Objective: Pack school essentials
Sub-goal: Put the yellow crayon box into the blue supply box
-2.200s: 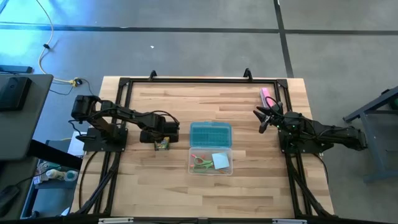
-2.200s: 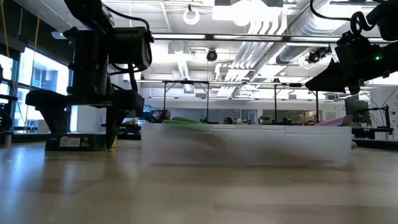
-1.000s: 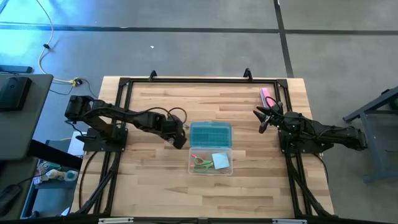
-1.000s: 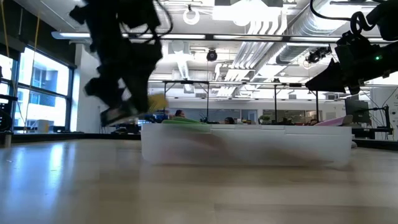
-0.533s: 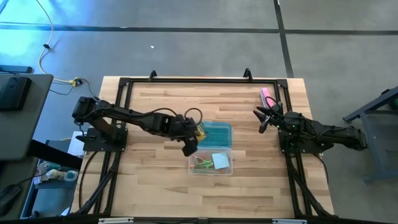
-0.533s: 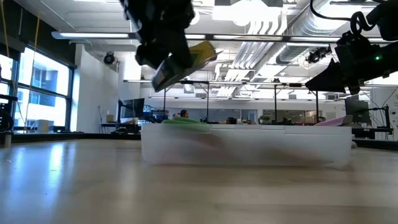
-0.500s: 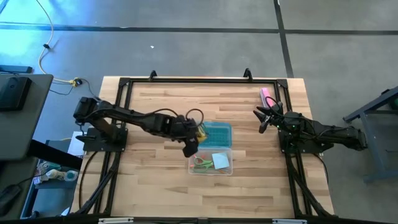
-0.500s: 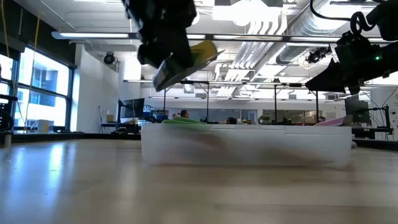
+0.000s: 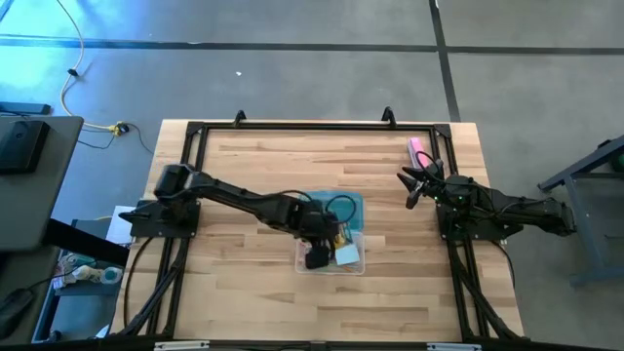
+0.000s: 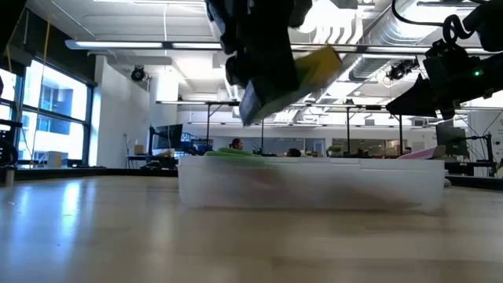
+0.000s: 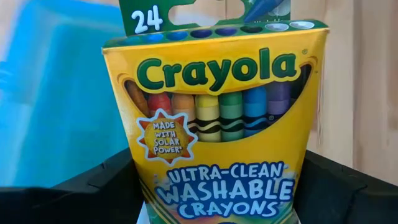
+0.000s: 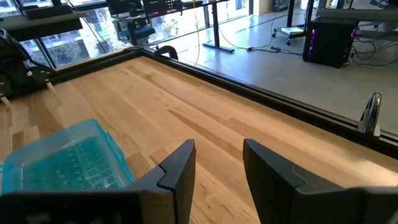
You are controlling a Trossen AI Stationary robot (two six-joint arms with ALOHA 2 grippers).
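Note:
My left gripper [image 9: 327, 244] hangs over the clear case's tray [image 9: 353, 265], shut on the yellow-green crayon box [image 11: 224, 124]. In the low view the crayon box [image 10: 318, 67] is tilted, well above the clear case [image 10: 314, 185]. The light-blue pad [image 9: 347, 254] lies in the tray; the arm covers the scissors. The teal lid [image 9: 327, 203] lies flat on the tray's far side. My right gripper [image 12: 217, 168] waits open near the table's right edge, and also shows in the high view [image 9: 409, 185]. My left gripper pinches the crayon box by its lower part [image 11: 155, 193], one finger on each narrow side, as the dark fingers [image 11: 93, 186] show. The box is lifted clear, tilted in the low view, its open-window top pointing away from the wrist.
A pink oblong block [image 9: 416, 148] lies at the far right corner of the table. The black frame rail [image 9: 312, 127] runs round the table top. Bare wood shows on the near side [image 9: 322, 302] and far side [image 9: 292, 161].
My left gripper has carried the crayon box from the table's left toward the right and the near edge, past the teal lid to above the tray. The box stays lifted clear and has tipped. The right arm has kept still.

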